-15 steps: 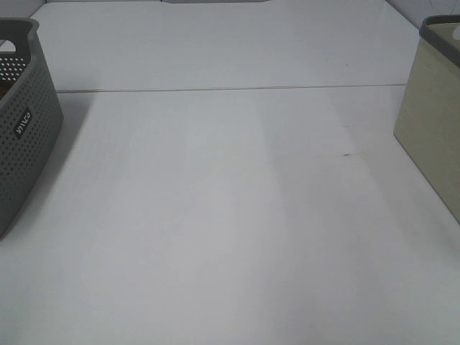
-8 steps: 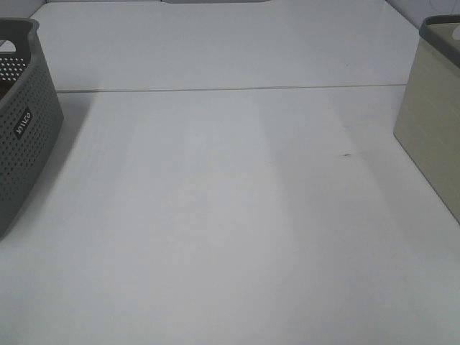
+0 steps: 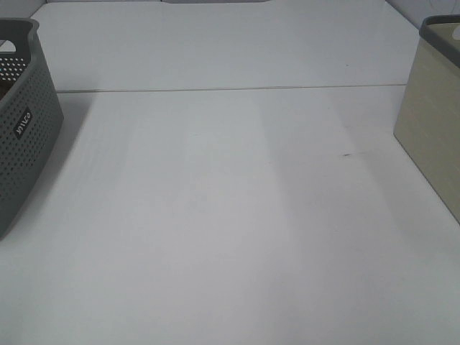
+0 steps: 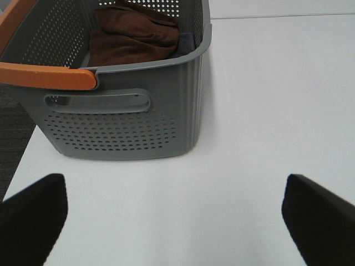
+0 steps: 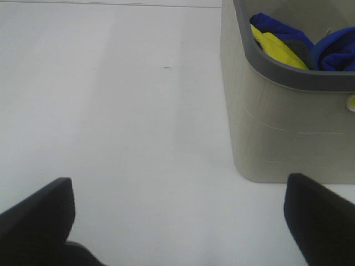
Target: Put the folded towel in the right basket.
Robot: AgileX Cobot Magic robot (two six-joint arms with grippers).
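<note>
A brown towel (image 4: 133, 36) lies bunched inside the grey perforated left basket (image 4: 122, 122), which stands at the table's left edge (image 3: 21, 122). The beige right basket (image 3: 431, 122) stands at the right edge; in the right wrist view (image 5: 288, 127) it holds blue cloth (image 5: 333, 52) and yellow cloth (image 5: 277, 47). No towel lies on the table. My left gripper (image 4: 176, 221) is open and empty, just in front of the grey basket. My right gripper (image 5: 177, 221) is open and empty, beside the beige basket. Neither gripper shows in the exterior view.
The grey basket has an orange handle (image 4: 47, 76) across its near rim. The white table (image 3: 230, 215) spans between the two baskets, with a seam (image 3: 230, 89) across it and a small dark mark (image 3: 348, 154).
</note>
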